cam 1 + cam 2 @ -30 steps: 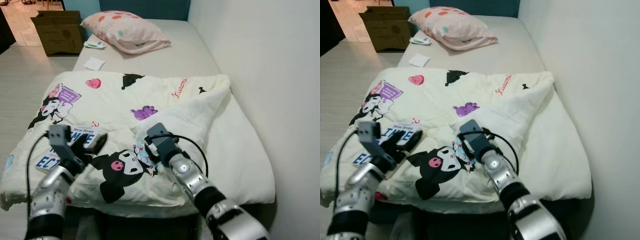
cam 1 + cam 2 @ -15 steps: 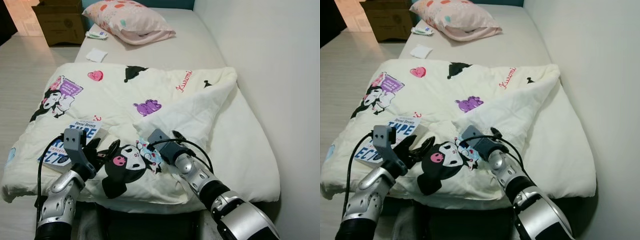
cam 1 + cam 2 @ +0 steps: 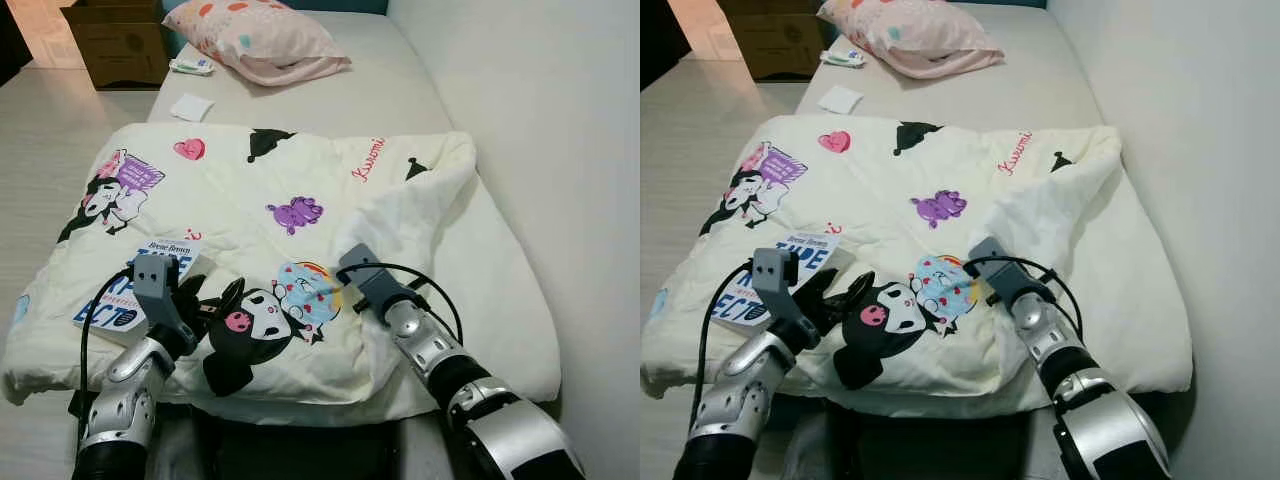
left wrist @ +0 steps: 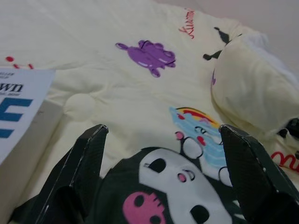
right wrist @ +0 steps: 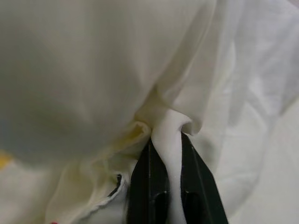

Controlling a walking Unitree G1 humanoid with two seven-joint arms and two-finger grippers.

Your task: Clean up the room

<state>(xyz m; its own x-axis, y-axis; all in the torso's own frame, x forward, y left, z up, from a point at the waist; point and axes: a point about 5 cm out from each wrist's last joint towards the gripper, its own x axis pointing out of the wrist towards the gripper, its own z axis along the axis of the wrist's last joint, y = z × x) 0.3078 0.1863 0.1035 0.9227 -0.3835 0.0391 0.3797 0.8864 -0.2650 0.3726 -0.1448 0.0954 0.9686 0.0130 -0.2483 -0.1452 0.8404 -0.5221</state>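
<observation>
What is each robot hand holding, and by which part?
The right hand pinches a fold at the turned-back edge of the cream cartoon-print quilt. The left hand, open over the quilt, holds nothing.

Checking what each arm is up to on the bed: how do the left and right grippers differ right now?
The left gripper is open, its fingers spread over the black cartoon print on the blanket, holding nothing. The right gripper is shut on a pinched fold of the blanket. The left gripper sits beside the book; the right sits by the folded-over corner. Both are low over the blanket's near edge.
</observation>
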